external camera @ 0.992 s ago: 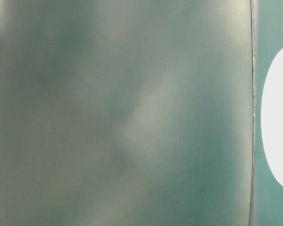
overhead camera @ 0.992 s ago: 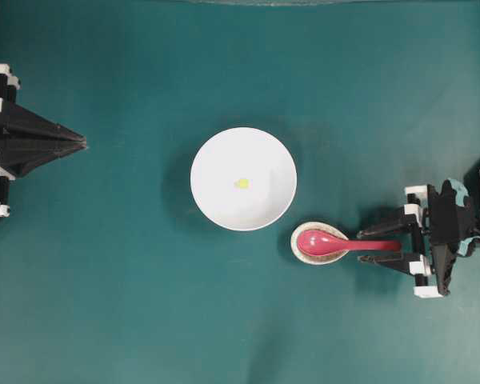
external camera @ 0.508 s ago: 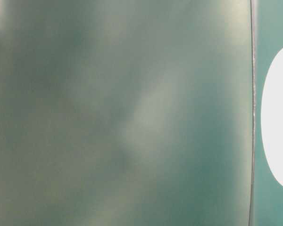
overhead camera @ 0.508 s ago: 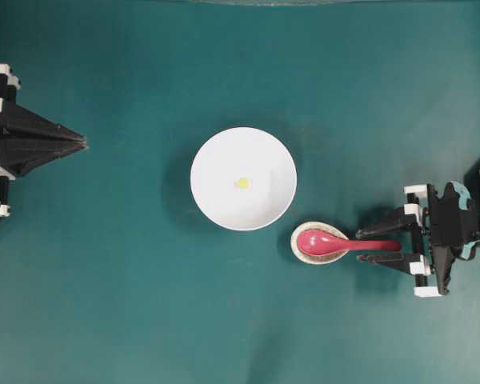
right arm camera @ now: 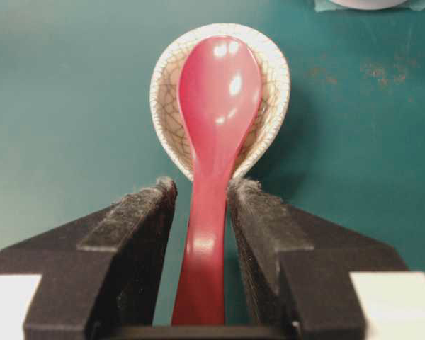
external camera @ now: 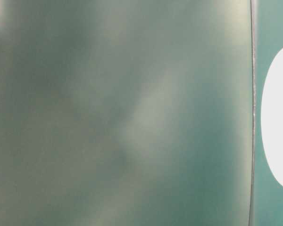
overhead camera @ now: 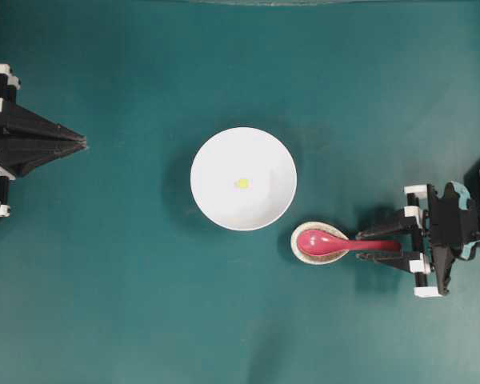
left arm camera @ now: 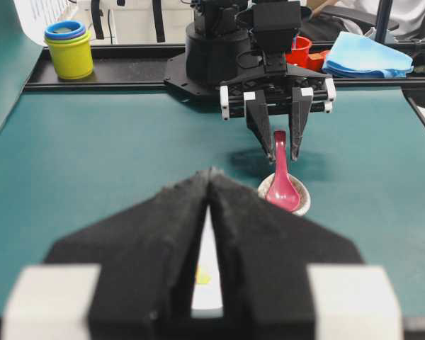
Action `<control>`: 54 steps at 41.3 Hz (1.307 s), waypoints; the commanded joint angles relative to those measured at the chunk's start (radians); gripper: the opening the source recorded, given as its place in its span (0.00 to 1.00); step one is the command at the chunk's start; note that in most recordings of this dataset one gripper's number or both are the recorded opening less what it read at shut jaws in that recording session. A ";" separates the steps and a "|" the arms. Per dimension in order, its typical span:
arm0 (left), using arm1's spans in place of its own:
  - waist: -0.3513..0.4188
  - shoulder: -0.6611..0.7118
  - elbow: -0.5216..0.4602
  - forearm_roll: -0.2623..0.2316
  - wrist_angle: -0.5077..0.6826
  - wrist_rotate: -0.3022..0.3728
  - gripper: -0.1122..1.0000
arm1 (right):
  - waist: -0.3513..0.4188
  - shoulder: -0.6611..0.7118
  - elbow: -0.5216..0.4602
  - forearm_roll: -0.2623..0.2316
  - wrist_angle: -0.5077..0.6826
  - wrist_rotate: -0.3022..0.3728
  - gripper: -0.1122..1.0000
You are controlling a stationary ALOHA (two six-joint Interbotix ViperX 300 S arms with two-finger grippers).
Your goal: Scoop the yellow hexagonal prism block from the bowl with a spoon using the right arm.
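Here we see the right gripper (right arm camera: 202, 205) with its fingers (right arm camera: 138, 234) straddling the handle of the spoon (right arm camera: 216, 134), narrow gaps showing on both sides, so we cannot tell whether it grips. The scoop lies in the speckled spoon rest (right arm camera: 163, 92) on the teal counter (overhead camera: 144, 304). Farther on, the bowl (overhead camera: 216, 200) sits just beside the rest, with the yellow hexagonal prism block (overhead camera: 242, 183) near its middle. Farthest off, the left gripper (overhead camera: 80, 142) hangs pressed together, well apart from the bowl.
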 commanded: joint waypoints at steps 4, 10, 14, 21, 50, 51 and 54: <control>0.002 0.009 -0.029 0.000 -0.006 0.000 0.17 | 0.005 -0.008 -0.006 -0.002 -0.005 -0.002 0.49; 0.002 0.009 -0.029 0.002 -0.005 -0.002 0.17 | 0.005 -0.009 -0.009 -0.002 0.009 -0.002 0.49; 0.002 0.008 -0.029 0.002 -0.006 0.000 0.17 | 0.005 -0.008 -0.011 0.000 0.015 -0.002 0.49; 0.002 0.008 -0.029 0.002 -0.006 -0.002 0.17 | 0.005 -0.008 -0.012 0.000 0.014 -0.002 0.49; 0.002 0.008 -0.029 0.000 -0.006 -0.002 0.17 | -0.003 -0.008 -0.009 0.002 0.015 0.000 0.32; 0.002 0.008 -0.029 0.000 -0.006 -0.002 0.17 | -0.003 -0.008 -0.009 0.002 0.015 0.000 0.32; 0.002 0.008 -0.028 0.000 -0.005 -0.002 0.17 | -0.003 -0.009 -0.009 0.002 0.015 0.000 0.32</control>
